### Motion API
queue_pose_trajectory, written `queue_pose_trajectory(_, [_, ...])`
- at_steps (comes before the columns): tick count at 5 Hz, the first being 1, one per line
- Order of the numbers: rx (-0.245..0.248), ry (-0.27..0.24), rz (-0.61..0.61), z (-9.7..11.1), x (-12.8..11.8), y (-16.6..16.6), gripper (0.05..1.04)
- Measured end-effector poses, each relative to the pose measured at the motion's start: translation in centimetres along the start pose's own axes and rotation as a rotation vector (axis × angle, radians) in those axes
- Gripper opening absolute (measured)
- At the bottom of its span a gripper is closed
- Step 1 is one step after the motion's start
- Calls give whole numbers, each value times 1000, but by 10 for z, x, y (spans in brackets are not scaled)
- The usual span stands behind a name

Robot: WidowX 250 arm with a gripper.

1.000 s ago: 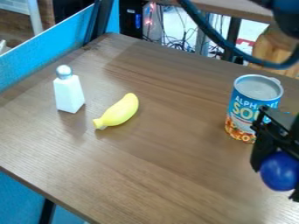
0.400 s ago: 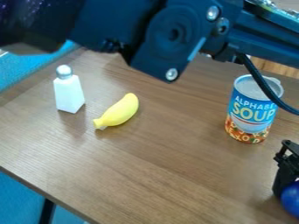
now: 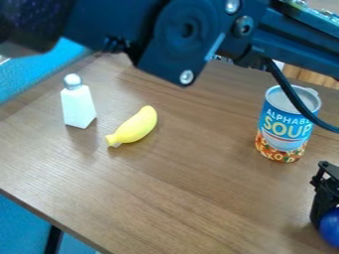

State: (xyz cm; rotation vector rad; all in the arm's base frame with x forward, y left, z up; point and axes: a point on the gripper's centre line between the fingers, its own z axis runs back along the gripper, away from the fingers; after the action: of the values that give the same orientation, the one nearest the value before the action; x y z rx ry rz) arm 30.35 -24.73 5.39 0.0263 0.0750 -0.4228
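- Gripper, black, two-fingered (image 3: pixel 323 211), at the right edge of your view: fingers parted about as wide as the ball and closed on it; you cannot tell the exact gap.
- Ball, blue, round and smooth (image 3: pixel 331 229), low in the grip. It has travelled rightward with the gripper since the first frame, so you may judge it carried, not yet set down.
- Can, cylindrical, blue-labelled, with a grey top (image 3: pixel 287 124): upright, up and left of the gripper, apart from it. Place unchanged.
- Cable, thin and black (image 3: pixel 285 82): now crosses in front of the can, partly masking it from you.
- Arm, black, jointed (image 3: pixel 189 30): has swung in across the top of your view; between the last two frames it shifts only slightly, suggesting a slower phase of the carry.
- Banana, yellow, curved (image 3: pixel 134 126): lying near mid-table, undisturbed.
- Bottle, white, tapered, with a silver-grey cap (image 3: pixel 78 106): upright, left of the banana, undisturbed.
- Table, brown, wood-grained (image 3: pixel 179 198): bears can, banana and bottle; their layout is intact for your work.
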Motion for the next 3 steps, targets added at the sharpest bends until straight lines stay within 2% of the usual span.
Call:
queue_pose_trajectory(1, [-11,0,8,-1,-1,-1,997])
queue_pose_trajectory(2, [-15,-7,12,3,-13,2,999])
queue_pose_trajectory(3, [-56,-98,7,40,-15,0,999])
